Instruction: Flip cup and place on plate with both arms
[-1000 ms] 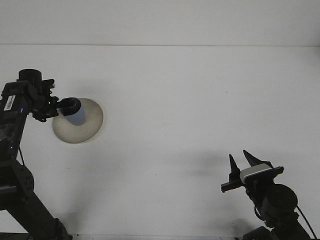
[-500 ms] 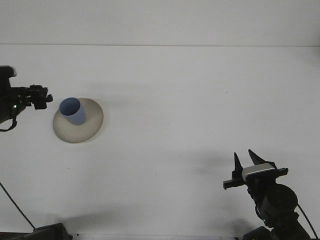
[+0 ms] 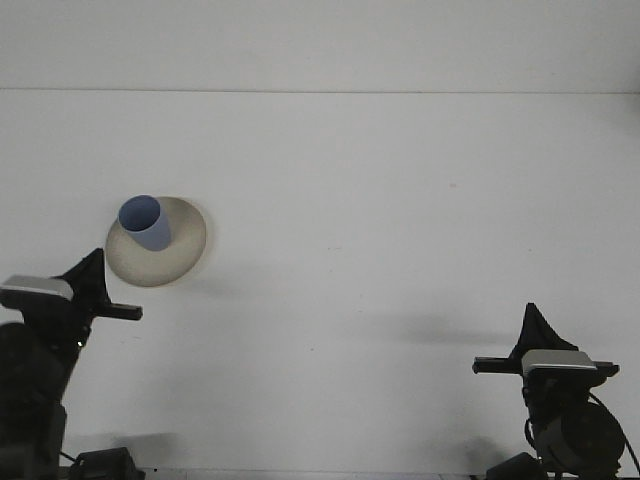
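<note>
A blue cup (image 3: 145, 222) stands upright, mouth up, on the left part of a beige plate (image 3: 172, 257) at the table's left side. Nothing touches the cup. My left gripper (image 3: 94, 266) sits low at the left edge of the view, below and left of the plate and apart from it, seen side-on. At the bottom right, far from the plate, my right gripper (image 3: 531, 316) points away over the table, also edge-on.
A white table (image 3: 380, 200) stretches between the two arms, with its far edge running across the top of the view. Both arm bases fill the bottom corners.
My left gripper moved away from the cup, leaving it upright on the plate, and drew back to the bottom left. The right gripper also pulled back a little to the right.
</note>
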`<state>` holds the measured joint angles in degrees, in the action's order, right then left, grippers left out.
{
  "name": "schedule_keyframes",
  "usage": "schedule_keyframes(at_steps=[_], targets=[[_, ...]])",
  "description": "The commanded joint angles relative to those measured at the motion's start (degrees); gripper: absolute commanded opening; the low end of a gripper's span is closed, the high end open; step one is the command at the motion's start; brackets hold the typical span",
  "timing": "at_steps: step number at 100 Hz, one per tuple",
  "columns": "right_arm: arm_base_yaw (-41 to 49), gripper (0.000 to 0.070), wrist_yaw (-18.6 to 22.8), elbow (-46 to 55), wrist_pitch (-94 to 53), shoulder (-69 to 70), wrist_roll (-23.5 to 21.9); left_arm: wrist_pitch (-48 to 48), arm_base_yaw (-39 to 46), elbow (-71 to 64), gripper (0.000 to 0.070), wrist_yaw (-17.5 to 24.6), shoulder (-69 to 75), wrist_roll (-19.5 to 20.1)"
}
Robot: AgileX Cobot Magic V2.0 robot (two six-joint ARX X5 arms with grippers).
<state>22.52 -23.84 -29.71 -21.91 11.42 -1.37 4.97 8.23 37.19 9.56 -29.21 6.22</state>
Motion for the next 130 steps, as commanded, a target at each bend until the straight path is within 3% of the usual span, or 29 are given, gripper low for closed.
schedule_keyframes(at_steps=[1, 22, 109, 130], targets=[[0.22, 0.0000, -0.24, -0.26, 1.99, -0.15, -0.77, -6.54, 0.22, -6.88, 0.0012, -2.45, 3.61, -2.62], [0.22, 0.0000, -0.20, -0.26, 2.38, -0.13, -0.72, -4.68, 0.22, -10.29, 0.0012, -2.69, 8.74, -4.20], [0.24, 0.0000, -0.17, -0.26, 2.40, -0.13, -0.72, -4.68, -0.13, -10.62, 0.0012, -2.64, 13.49, -3.91], [0.24, 0.0000, -0.17, -0.26, 2.40, -0.13, -0.72, -6.62, -4.94, -19.61, 0.0012, -4.90, 19.26, -4.81]])
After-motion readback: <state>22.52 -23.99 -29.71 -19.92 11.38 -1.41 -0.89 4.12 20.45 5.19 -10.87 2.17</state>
